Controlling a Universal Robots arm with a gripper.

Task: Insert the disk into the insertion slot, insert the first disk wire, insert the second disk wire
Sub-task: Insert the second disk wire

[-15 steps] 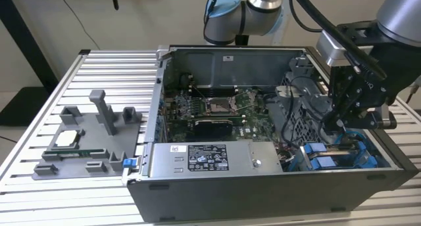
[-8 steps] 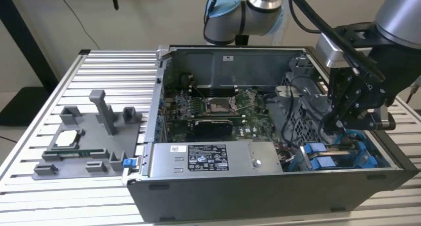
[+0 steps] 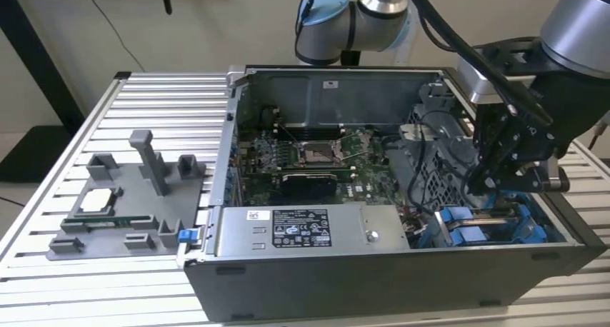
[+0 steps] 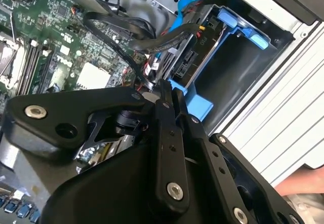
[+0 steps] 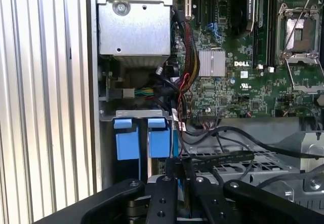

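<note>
The disk (image 4: 188, 62) sits in the insertion slot (image 3: 496, 223) at the case's front corner, on the exterior view's right. Its blue carrier (image 4: 243, 29) shows as two blue tabs (image 5: 126, 143) in the first wrist view. A black cable and a blue cable reach the disk's end. My gripper (image 3: 496, 197) hangs just above this bay. In both wrist views its fingers (image 4: 164, 133) are pressed together. A thin black disk wire (image 5: 223, 156) runs across the perforated cage (image 5: 283, 165) straight into the fingertips, and the gripper (image 5: 178, 165) looks shut on it.
The silver power-supply box (image 3: 305, 230) lies along the case's front wall beside the bay. The motherboard (image 3: 305, 156) with its empty processor socket fills the case floor. Loose black cables (image 4: 111, 21) cross near the bay. A grey parts fixture (image 3: 124, 198) stands on the slatted table at the exterior view's left.
</note>
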